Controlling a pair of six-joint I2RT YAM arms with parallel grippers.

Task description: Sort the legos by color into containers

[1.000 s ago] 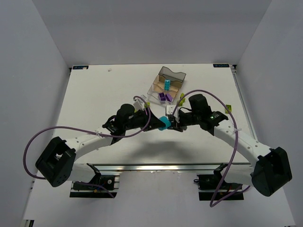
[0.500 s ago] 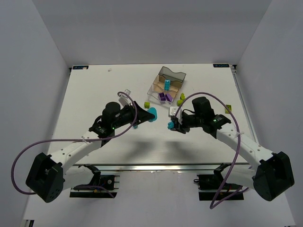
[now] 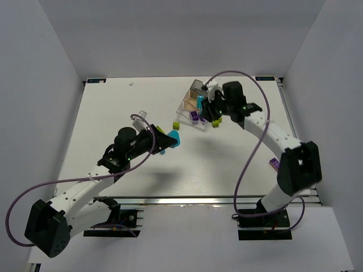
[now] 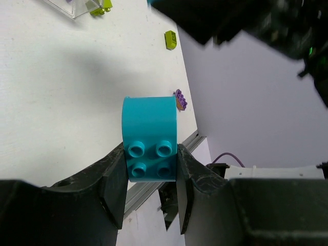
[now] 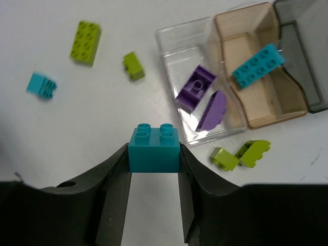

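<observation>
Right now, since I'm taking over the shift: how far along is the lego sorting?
Done: two purple bricks in the clear compartment, one long cyan brick in the tan compartment. In hand: the right gripper clamps a square cyan brick, the left gripper a curved cyan brick. Left: lime bricks, a small cyan brick and a purple piece on the table.

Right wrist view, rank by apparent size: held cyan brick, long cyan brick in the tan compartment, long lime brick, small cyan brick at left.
1. held cyan brick: nearest the camera, so its true size is unsure
2. long cyan brick
3. long lime brick: close to the one above
4. small cyan brick
</observation>
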